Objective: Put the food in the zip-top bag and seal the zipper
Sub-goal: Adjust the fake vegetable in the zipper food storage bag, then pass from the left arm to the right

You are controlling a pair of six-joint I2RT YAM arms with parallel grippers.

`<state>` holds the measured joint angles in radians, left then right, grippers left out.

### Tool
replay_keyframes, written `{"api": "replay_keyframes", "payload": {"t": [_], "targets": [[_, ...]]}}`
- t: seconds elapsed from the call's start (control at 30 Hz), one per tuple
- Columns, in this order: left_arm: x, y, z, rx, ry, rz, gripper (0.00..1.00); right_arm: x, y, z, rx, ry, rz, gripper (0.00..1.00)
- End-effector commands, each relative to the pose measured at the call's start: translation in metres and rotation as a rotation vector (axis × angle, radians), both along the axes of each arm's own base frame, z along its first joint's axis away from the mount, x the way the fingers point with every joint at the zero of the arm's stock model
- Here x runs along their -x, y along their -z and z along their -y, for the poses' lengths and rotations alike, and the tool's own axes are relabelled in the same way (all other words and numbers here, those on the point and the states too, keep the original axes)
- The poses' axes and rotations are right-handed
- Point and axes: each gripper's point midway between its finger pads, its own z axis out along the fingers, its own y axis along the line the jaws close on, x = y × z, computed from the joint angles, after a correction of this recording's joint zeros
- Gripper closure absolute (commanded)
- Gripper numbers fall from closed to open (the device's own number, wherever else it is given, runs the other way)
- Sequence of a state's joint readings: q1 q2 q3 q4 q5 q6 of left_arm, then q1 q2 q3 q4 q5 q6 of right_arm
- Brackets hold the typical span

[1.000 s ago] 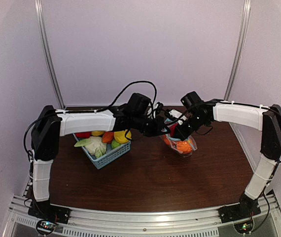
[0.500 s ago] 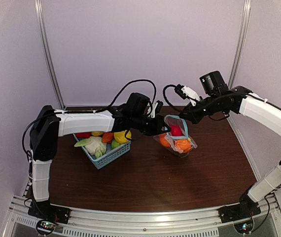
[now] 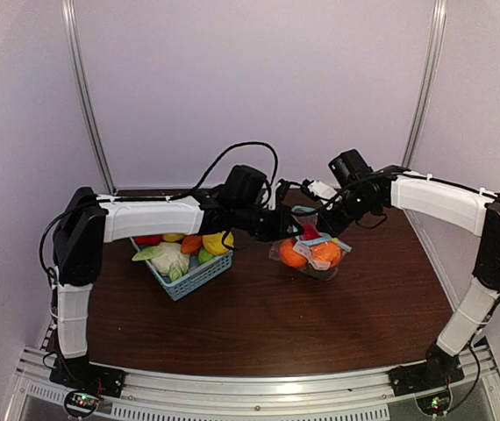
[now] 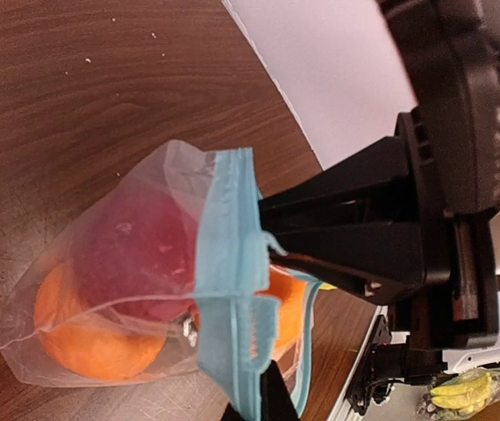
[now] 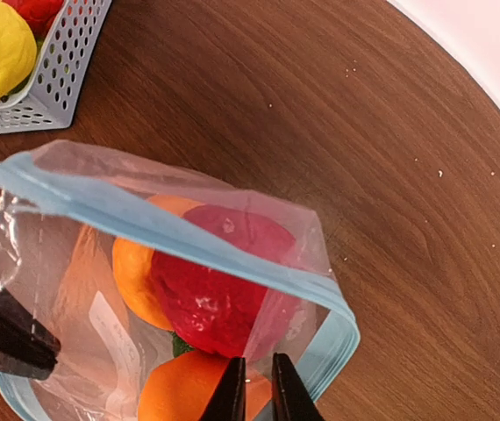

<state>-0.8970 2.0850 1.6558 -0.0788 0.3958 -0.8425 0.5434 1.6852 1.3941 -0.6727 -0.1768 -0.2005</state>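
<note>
The zip-top bag point(image 3: 310, 253) rests on the brown table with its mouth held open. Inside lie a red food point(image 5: 206, 285) and two orange foods point(image 5: 136, 267); the left wrist view shows the red one point(image 4: 136, 250) above an orange one point(image 4: 92, 342). My left gripper point(image 3: 287, 225) is shut on the light-blue zipper point(image 4: 228, 263) at the bag's left side, its dark finger point(image 4: 272, 396) against the strip. My right gripper point(image 5: 259, 390) hangs just over the mouth near the zipper's point(image 5: 171, 232) right end, its jaws a narrow gap apart with nothing between them.
A light-blue lattice basket point(image 3: 199, 274) stands left of the bag and holds more food: a yellow piece point(image 3: 217, 243), a green leafy one point(image 3: 169, 257) and a red one point(image 3: 147, 239). Its corner point(image 5: 53, 83) shows in the right wrist view.
My right gripper lifted up and away from the bag, then came back down to its mouth with the jaws slightly parted. The left gripper kept its hold and stayed put.
</note>
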Motion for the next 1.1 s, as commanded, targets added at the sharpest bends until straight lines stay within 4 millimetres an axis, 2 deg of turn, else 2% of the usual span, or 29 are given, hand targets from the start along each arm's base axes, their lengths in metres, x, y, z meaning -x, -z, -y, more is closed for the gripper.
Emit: {"api": "replay_keyframes", "payload": {"t": [0.0, 0.13, 0.3, 0.37, 0.47, 0.57, 0.73, 0.93, 1.03, 1.07], "targets": [[-0.005, -0.019, -0.004, 0.013, -0.012, 0.047, 1.00, -0.009, -0.026, 0.007, -0.002, 0.052, 0.066, 0.89], [-0.003, -0.016, -0.004, 0.015, -0.002, 0.040, 1.00, -0.012, -0.035, 0.017, 0.016, 0.080, 0.111, 0.85], [-0.003, -0.015, -0.004, 0.017, 0.003, 0.041, 1.00, -0.006, -0.050, 0.009, -0.035, 0.030, 0.131, 0.82], [-0.002, -0.015, -0.004, 0.016, 0.005, 0.045, 1.00, -0.009, -0.059, 0.012, -0.035, 0.046, 0.162, 0.80], [-0.002, -0.014, -0.004, 0.017, 0.007, 0.042, 1.00, -0.015, -0.053, 0.020, 0.010, 0.080, 0.168, 0.67], [-0.002, -0.015, -0.004, 0.020, 0.010, 0.043, 1.00, -0.017, -0.038, 0.019, 0.008, 0.077, 0.122, 0.66], [-0.001, -0.014, -0.004, 0.013, 0.010, 0.038, 1.00, -0.021, -0.026, 0.017, 0.022, 0.083, 0.085, 0.73], [-0.002, -0.008, -0.007, -0.002, -0.002, 0.039, 1.00, -0.021, -0.023, 0.017, -0.012, 0.082, 0.057, 1.00], [-0.004, -0.004, -0.009, -0.017, -0.009, 0.039, 1.00, -0.022, -0.023, 0.020, -0.019, 0.089, 0.054, 1.00], [-0.005, -0.003, -0.010, -0.026, -0.015, 0.042, 0.86, -0.022, -0.023, 0.022, -0.020, 0.093, 0.053, 1.00]]}}
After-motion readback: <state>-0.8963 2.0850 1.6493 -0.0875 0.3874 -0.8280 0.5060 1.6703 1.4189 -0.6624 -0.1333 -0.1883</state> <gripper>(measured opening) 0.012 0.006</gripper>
